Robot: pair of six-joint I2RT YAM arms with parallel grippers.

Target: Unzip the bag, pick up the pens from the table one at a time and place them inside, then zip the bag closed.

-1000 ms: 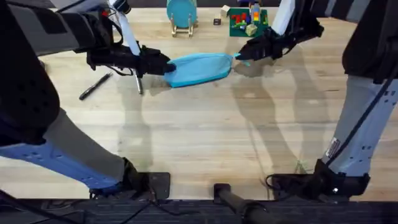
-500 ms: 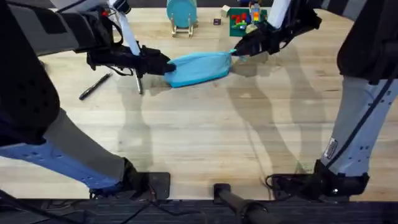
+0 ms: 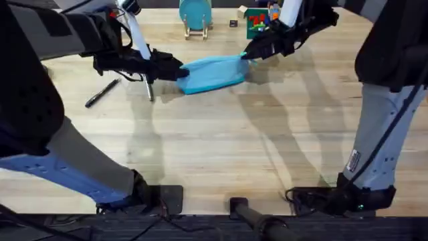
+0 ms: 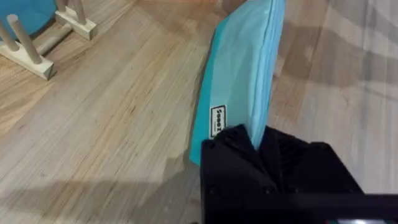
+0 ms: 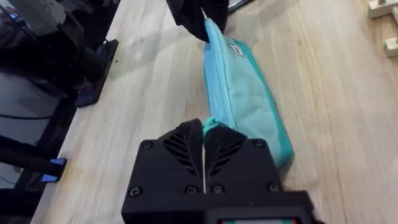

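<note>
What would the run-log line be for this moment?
phase: unzipping | left gripper: clamps bag end | right gripper: shut on zipper end | pens: on table

- The left arm is stretched from the lower left across to the far middle, its left hand (image 3: 175,71) held low and level.
- Its fingers (image 4: 231,144) are clamped on the bag (image 3: 212,72) end.
- The right hand (image 3: 249,53) is angled down from the right, fingers (image 5: 186,144) pressed together on the bag's other end.
</note>
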